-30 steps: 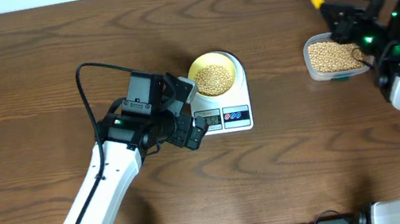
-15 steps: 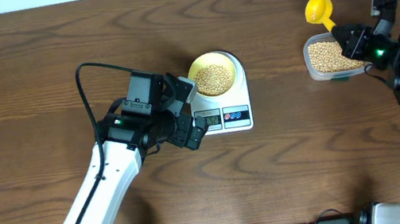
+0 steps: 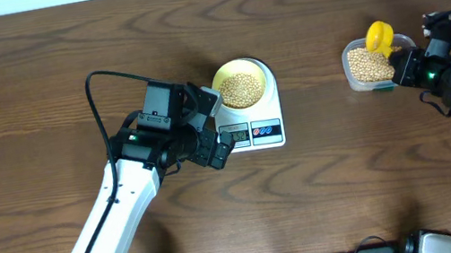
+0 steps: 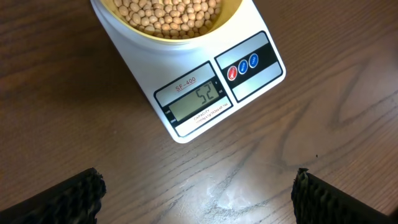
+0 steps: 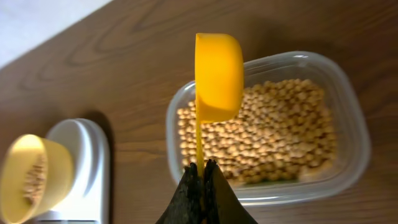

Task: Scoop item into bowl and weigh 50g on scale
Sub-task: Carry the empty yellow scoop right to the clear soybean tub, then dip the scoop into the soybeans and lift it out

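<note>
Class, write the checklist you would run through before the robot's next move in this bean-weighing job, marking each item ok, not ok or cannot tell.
1. bowl sits on scale: ok.
2. display shows 52 against the 50 wanted: not ok.
3. right gripper shut on the scoop handle: ok.
4. scoop over the tub: ok.
5. scoop empty: cannot tell.
6. left gripper open, clear of scale: ok.

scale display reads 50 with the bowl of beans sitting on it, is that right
No. The display on the scale reads 52, not 50, as the left wrist view shows. The bowl of beans does sit on it.
</note>
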`<control>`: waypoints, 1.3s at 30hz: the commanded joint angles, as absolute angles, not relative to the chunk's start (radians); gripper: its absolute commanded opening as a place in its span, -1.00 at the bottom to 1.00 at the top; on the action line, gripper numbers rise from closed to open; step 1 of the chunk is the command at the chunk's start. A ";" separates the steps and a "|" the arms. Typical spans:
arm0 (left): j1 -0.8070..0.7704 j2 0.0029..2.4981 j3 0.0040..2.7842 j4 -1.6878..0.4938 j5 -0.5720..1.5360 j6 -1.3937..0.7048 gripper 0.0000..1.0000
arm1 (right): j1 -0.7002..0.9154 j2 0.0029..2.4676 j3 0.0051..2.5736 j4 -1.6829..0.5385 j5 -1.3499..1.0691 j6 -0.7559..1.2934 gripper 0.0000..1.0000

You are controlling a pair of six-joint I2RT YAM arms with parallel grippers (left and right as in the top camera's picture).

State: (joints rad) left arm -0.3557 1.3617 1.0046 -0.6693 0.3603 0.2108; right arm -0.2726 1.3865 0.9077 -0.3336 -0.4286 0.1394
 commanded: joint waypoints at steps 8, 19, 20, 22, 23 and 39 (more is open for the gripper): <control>-0.357 1.365 0.998 -0.669 0.354 0.224 0.96 | -0.075 1.377 0.912 -0.377 0.001 -0.175 -0.98; -0.357 1.365 0.998 -0.669 0.354 0.224 0.96 | 0.078 1.377 0.912 -0.357 0.278 -0.199 -0.98; -0.357 1.365 0.998 -0.669 0.353 0.224 0.96 | 0.081 1.376 0.912 -0.357 0.278 -0.199 -0.98; -0.357 1.365 0.998 -0.669 0.354 0.224 0.96 | 0.093 1.371 0.912 -0.356 0.247 -0.195 -0.98; -0.357 1.365 0.998 -0.669 0.354 0.224 0.96 | 0.094 1.366 0.912 -0.355 0.212 -0.195 -0.98; -0.357 1.365 0.998 -0.669 0.353 0.224 0.96 | 0.093 1.307 0.912 -0.018 -0.447 0.047 -0.98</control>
